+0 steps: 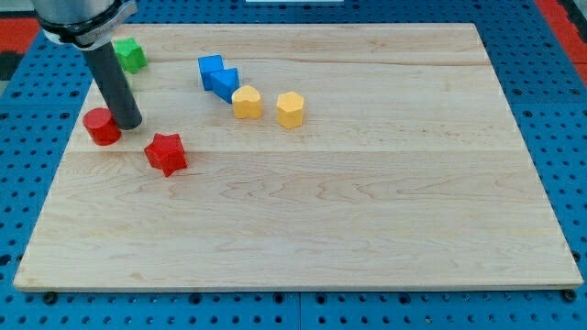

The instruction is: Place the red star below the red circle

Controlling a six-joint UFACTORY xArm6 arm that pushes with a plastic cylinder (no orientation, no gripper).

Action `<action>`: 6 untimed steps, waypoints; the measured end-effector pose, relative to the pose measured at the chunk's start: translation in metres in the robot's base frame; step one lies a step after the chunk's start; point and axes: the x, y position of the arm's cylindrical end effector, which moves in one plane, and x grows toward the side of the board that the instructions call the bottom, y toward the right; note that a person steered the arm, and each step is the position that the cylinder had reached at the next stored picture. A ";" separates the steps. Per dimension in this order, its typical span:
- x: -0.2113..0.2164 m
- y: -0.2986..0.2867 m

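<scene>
The red circle (101, 126) lies near the board's left edge. The red star (166, 153) lies to its right and slightly lower, a short gap apart. My dark rod comes down from the view's top left, and my tip (127, 124) rests on the board just right of the red circle, touching or nearly touching it. The tip is up and to the left of the red star, apart from it.
A green block (130, 55) sits at the top left, partly behind the rod. Two blue blocks (218, 75) touch each other at the upper middle. A yellow heart-like block (246, 101) and a yellow hexagon (290, 109) sit to their right. The wooden board (367, 211) lies on a blue perforated table.
</scene>
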 end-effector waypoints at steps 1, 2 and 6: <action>-0.009 0.060; 0.000 0.093; 0.072 0.096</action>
